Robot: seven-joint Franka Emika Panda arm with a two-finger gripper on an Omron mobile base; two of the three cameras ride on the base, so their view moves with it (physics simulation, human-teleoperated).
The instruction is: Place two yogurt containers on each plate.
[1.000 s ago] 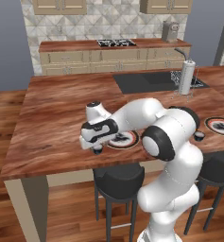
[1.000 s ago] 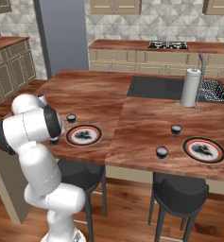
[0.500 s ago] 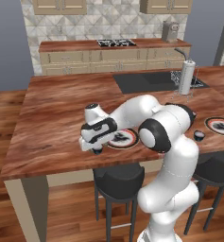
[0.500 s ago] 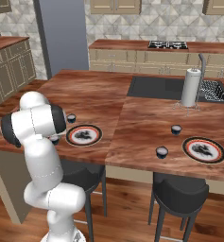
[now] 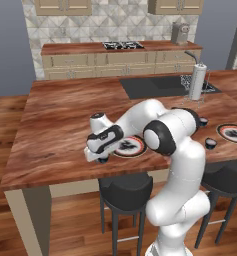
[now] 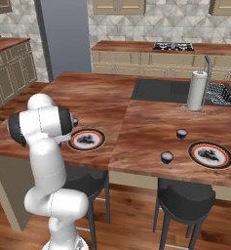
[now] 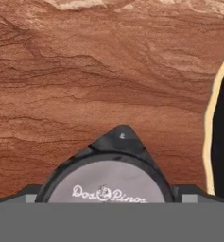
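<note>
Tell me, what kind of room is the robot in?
It looks like a kitchen. There is a stove on the back counter with wooden cabinets above, a dark sink set into the big wooden island, and a paper-towel roll beside it. Stools stand along the island.

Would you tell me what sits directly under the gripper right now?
A yogurt container, pale lid up, stands on the wooden counter between the open gripper fingertips, beside a plate. Its lower body is hidden.

home kitchen | wood island [image 5: 65, 120], stools [image 5: 125, 187], sink [image 6: 168, 90], hob [image 5: 122, 45], cabinets [image 5: 72, 66]
</note>
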